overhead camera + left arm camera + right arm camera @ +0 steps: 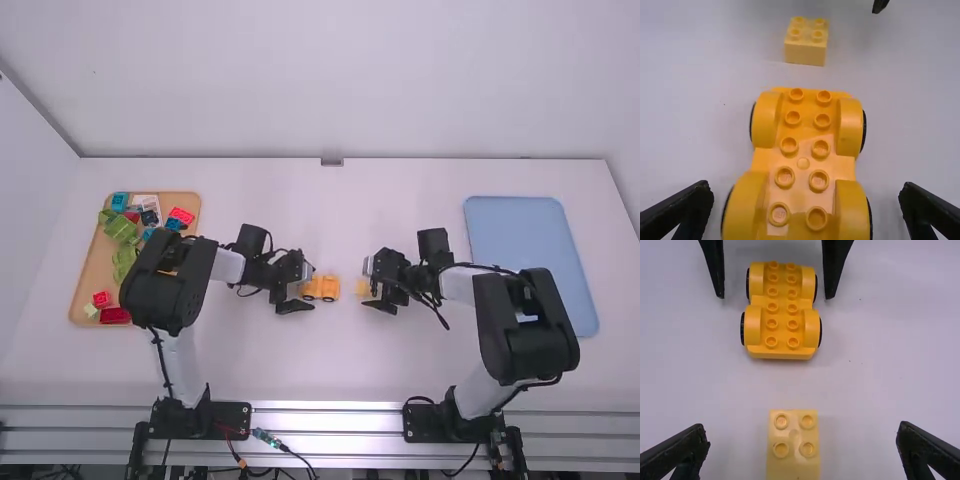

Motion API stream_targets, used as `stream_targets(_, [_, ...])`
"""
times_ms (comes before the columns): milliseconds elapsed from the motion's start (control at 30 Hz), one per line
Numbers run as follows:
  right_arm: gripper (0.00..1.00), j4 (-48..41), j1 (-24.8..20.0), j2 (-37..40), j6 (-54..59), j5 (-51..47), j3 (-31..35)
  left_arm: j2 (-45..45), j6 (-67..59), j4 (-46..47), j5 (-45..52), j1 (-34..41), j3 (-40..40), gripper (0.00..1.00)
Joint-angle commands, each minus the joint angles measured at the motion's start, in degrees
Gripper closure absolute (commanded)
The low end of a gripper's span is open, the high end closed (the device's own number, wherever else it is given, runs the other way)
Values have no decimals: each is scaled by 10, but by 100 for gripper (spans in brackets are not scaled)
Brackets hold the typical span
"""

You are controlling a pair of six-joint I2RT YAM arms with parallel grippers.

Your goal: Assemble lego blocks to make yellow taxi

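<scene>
My left gripper is low over the table's middle, its open fingers on either side of the orange-yellow wheeled base. In the left wrist view the base lies lengthwise between the fingertips of the left gripper, untouched, studs up. The pale yellow block lies apart from the base, beside my right gripper. In the right wrist view this block, studs up, is between the spread fingers of the right gripper, which do not touch it.
A wooden tray at the left holds several green, red and blue blocks. A light blue tray lies at the right, partly behind the right arm. Bare white table lies beyond the two grippers.
</scene>
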State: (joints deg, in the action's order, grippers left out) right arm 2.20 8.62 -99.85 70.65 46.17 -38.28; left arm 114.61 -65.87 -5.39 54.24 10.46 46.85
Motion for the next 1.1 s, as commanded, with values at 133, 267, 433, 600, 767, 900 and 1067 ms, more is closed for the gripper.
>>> stream_targets(133, [1, -2, 8, -9, -1, 9, 5, 40, -21, 19, 20, 2, 32, 2])
stream_targets(267, [1, -2, 20, -9, -1, 1, 5, 55, -21, 19, 45, 2, 47, 8])
stream_targets(433, [1, -2, 23, -9, -1, 1, 5, 55, -21, 19, 41, 1, 52, 25])
stream_targets(600, [1, -2, 22, -9, -1, 1, 5, 55, -21, 19, 44, 1, 43, 31])
stream_targets(767, [0, -2, 23, -9, -1, -1, 5, 55, -21, 3, 54, 5, 31, 30])
stream_targets(900, [0, 0, 22, -9, -24, -22, 3, 50, -21, 0, 54, 2, 26, 33])
stream_targets(1067, [1, -4, 23, -9, -57, -63, -4, 43, -15, 4, 46, 5, 26, 40])
